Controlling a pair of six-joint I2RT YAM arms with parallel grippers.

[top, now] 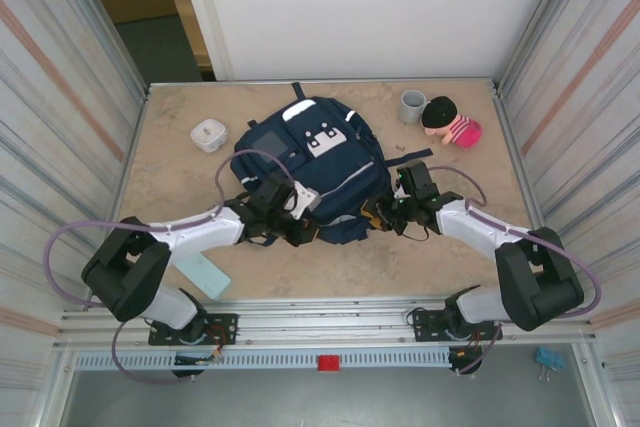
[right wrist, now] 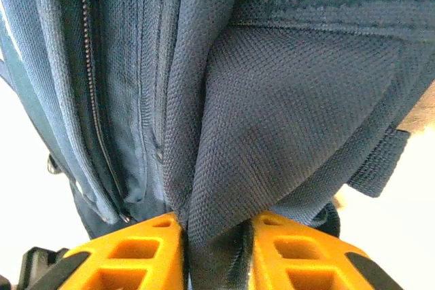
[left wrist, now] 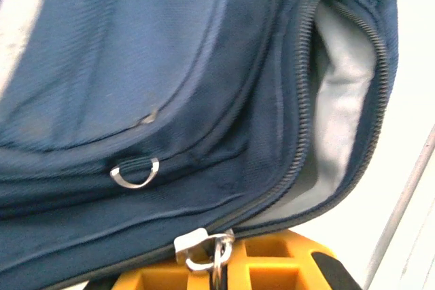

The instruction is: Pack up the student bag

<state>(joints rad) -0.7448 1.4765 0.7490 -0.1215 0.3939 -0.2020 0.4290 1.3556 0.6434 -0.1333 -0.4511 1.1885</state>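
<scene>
The student bag (top: pixel 310 162), navy blue with a white dotted patch, lies in the middle of the table. My left gripper (top: pixel 298 219) is at its near left edge. In the left wrist view it (left wrist: pixel 217 266) is shut on the metal zipper pull (left wrist: pixel 204 248), and the zip gapes beside it to show grey lining (left wrist: pixel 340 100). My right gripper (top: pixel 386 215) is at the bag's near right edge. Its orange fingers (right wrist: pixel 146 249) are shut on a fold of dark mesh bag fabric (right wrist: pixel 285 100).
A small white box (top: pixel 208 134) sits left of the bag. A grey cup (top: pixel 412 105) and a pink-and-black plush doll (top: pixel 452 123) stand at the back right. A pale teal flat item (top: pixel 203 274) lies near the left arm. Metal walls close both sides.
</scene>
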